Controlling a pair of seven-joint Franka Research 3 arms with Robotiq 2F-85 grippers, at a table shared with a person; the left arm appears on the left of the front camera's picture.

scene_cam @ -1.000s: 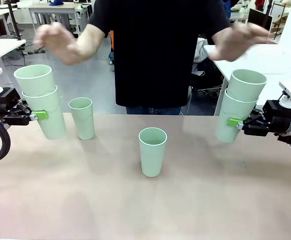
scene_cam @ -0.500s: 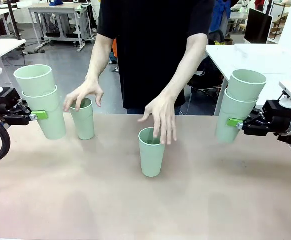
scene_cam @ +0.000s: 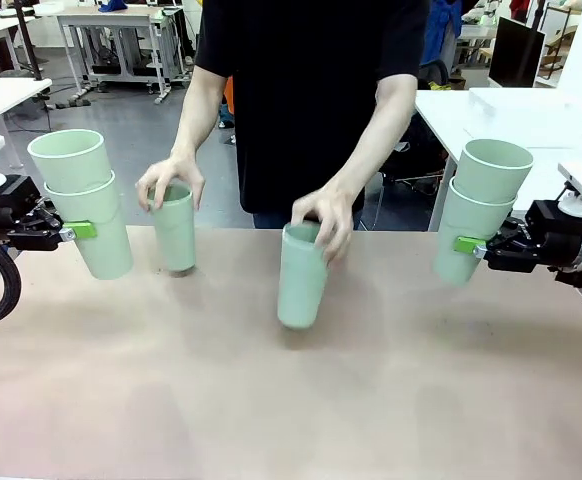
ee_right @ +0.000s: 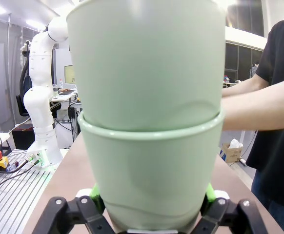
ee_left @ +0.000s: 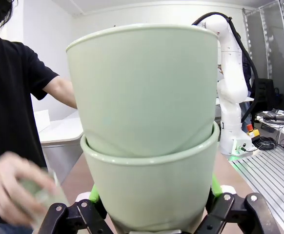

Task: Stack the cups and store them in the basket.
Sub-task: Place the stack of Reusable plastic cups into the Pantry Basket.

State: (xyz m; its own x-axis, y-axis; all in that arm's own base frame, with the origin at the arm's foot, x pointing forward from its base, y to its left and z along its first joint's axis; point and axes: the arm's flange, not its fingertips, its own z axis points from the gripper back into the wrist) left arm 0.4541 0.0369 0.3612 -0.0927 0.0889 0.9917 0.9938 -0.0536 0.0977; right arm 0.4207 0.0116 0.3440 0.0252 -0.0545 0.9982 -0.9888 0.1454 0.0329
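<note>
We see the left pair (scene_cam: 93, 215) between the jaws of the left gripper (scene_cam: 81, 231), which are closed on the lower cup below its rim; in the left wrist view a green pad presses each side of it. We find the right pair (scene_cam: 476, 215) set the same way in the right gripper (scene_cam: 469, 245), its jaws gripping the lower cup from both sides. Both pairs are held up at the sides of the table (scene_cam: 241, 400), the upper cup sitting in the lower with much of its wall showing, and each pair leans, its top outward. We see both arms reach in low from the picture's edges, the grippers pointing inward. Between them, the person's right hand (scene_cam: 172, 183) grips the far cup (scene_cam: 176, 235) from above, around its rim, just clear of the table, and the left hand (scene_cam: 324, 217) holds the near cup (scene_cam: 301, 280) by the rim, tilted, a shadow beneath its raised base. All the cups look alike to us: tall, tapered, pale mint green, matte and smooth, with thin rounded rims and open mouths facing up
</note>
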